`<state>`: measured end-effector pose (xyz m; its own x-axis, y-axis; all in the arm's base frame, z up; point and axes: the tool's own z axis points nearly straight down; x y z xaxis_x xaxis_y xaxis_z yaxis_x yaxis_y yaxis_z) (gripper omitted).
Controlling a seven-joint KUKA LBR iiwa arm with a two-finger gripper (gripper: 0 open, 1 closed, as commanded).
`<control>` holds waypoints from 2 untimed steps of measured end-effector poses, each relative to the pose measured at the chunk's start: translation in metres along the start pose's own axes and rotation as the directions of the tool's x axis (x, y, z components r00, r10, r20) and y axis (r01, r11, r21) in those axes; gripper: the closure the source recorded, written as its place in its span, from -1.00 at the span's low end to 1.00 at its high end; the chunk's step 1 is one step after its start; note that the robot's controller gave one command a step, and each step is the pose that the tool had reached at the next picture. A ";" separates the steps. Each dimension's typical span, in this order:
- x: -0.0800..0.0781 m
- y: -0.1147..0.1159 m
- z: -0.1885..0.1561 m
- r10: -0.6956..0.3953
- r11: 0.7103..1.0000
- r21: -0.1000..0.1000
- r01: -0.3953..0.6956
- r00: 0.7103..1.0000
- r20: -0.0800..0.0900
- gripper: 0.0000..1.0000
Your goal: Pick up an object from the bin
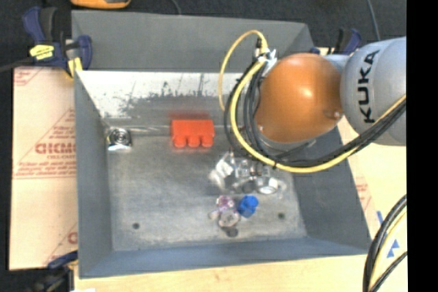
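Since the small heap at lower ctr-right of the frame sits tight together, you need to commit to one obj before closing. Nearest the lower edge lie a dark bit (231, 230), a purple-tinted clear piece (224, 204) and a blue knob-like piece (248, 205), touching or nearly so. Just above them the gripper (252, 176) sits low under its orange cover (295, 98), amid a silvery jumble (220, 173). Whether it's open or shut can't be told from here, so check that first. Then come straight down and lift vertically so the neighbours don't drag along. Probable target, imo, is that silvery jumble: pale, shiny, irregular, glassy in places, outline hard to read. Farther up, well apart, lie a red-orange block (192, 133) w/ three lobes and, toward the left, a round metal piece (119, 139); leave both.
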<state>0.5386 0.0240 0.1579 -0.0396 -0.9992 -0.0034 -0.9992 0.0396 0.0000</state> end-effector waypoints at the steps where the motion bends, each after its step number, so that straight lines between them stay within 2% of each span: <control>1: 0.001 -0.001 -0.001 0.002 1.000 0.001 -0.002 1.000 0.000 -1.00; 2: 0.038 0.063 0.083 -0.331 0.943 -0.006 0.331 0.943 -0.001 -1.00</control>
<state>0.4744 -0.0109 0.0748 0.2938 -0.9559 -0.0024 -0.9559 -0.2938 0.0045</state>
